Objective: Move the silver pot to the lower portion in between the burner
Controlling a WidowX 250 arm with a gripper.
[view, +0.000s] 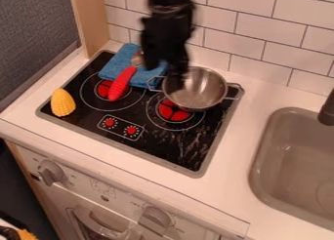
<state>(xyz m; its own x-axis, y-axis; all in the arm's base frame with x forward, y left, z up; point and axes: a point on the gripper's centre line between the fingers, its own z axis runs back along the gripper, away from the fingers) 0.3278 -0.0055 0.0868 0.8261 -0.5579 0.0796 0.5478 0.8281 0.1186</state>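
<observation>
The silver pot (205, 90) has the gripper (174, 83) over its left rim (spread or pinching, I can't tell).

- One silver pot (207, 92), with two handles (233, 94)
- One stovetop (159, 149), with two burners (174, 112) and two small red dials (131, 130)
- One yellow ear of corn (62, 103)
- One blue cloth (114, 64)
- One utensil with a red handle (120, 85)
- One grey sink (269, 136)
- One dark faucet (327, 113), cut by the view's edge
- One white counter (228, 173)
- Two large knobs (52, 172) on the front panel (104, 191) below
- One curved door handle (98, 228)
</observation>
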